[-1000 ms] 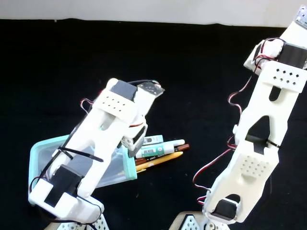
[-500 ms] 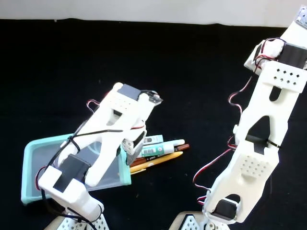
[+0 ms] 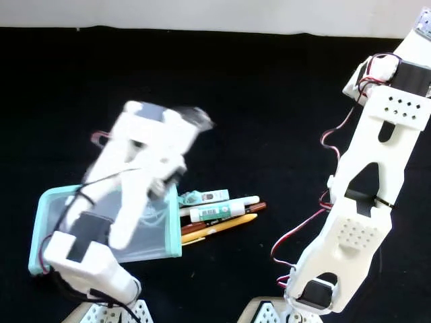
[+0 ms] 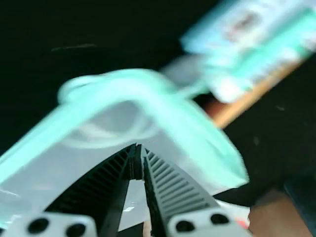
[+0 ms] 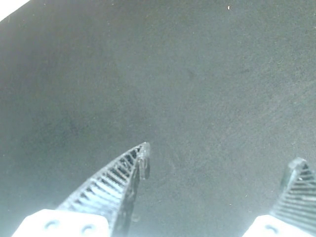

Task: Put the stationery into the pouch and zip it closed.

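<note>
Closest to the arm bases, the pouch (image 3: 172,225) lies flat on the black bench (image 3: 269,101). It's see-through plastic with a teal rim, and the left arm (image 3: 121,202) sprawls over most of it. The left hand (image 4: 138,149) is pinched tight, on the pouch's clear wall as far as I can tell. Right at the rim, touching it, are a white tube (image 3: 215,212) with a green label, a brown pen (image 3: 258,206) and a yellow pencil (image 3: 229,225). The label print is too small to read. Farther back, the right hand (image 5: 220,153) hangs wide open over the bench, holding nothing.
</note>
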{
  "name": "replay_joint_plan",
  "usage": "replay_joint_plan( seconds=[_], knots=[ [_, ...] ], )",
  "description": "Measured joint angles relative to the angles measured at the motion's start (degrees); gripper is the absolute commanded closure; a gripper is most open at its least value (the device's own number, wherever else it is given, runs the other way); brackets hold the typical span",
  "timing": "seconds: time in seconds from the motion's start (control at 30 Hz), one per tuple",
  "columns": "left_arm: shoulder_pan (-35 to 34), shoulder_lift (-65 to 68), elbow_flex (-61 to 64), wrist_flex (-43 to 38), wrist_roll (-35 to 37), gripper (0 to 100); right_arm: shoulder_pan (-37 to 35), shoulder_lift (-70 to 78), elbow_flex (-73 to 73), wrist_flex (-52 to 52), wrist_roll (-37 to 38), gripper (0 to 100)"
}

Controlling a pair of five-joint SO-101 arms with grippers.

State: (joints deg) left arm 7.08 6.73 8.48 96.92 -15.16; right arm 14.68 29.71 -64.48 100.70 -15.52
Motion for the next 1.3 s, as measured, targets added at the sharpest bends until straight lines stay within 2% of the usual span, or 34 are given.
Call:
replay_joint_plan(
  seconds=[0.13,0.33,0.53,0.77,0.9,1.13,1.3],
  knots=[
    [1.7,0.1,-4.2,3.0,0.0,99,-0.1,0.0,0.0,0.0,0.0,59.2],
    [11.1,-0.5,-7.8,3.4,0.0,99,0.0,0.0,0.0,0.0,0.0,59.2],
    [20.1,-0.5,0.3,2.5,0.0,99,-0.1,0.0,0.0,0.0,0.0,59.2],
    [22.9,-0.7,7.5,0.3,0.0,99,-0.1,0.0,0.0,0.0,0.0,59.2],
    [16.4,-1.1,11.1,0.3,-2.6,99,-0.1,0.0,0.0,0.0,0.0,59.2],
    [-6.4,-1.2,11.8,0.3,-12.8,99,0.0,0.0,0.0,0.0,0.0,59.2],
    [-12.0,-1.2,11.8,0.3,-17.1,99,0.0,0.0,0.0,0.0,0.0,59.2]
  ],
)
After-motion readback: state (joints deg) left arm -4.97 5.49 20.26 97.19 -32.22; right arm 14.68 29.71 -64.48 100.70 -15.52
